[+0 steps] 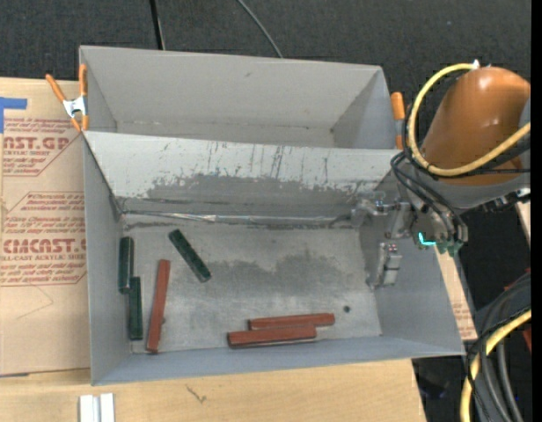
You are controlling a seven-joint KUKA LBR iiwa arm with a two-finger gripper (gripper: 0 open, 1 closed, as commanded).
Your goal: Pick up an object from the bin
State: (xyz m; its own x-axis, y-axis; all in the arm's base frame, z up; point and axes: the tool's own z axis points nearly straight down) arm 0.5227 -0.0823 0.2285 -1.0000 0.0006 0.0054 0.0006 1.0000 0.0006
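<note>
My gripper (388, 264) hangs at the right side of the bin, close to the right wall and above the bare floor. Nothing lies directly under it. The nearest things are two red-brown bars at the front of the bin, lying side by side and nearly level: the upper one (291, 322) and the lower one (271, 338), both down and to the left of the gripper. A short dark green bar (189, 255) lies tilted at the left of the middle.
Along the left wall lie a long red-brown bar (157, 306), nearly upright in the view, and two dark green bars (125, 264) (134, 308) beside it. The arm with its orange cover and cables stands over the bin's right rim.
</note>
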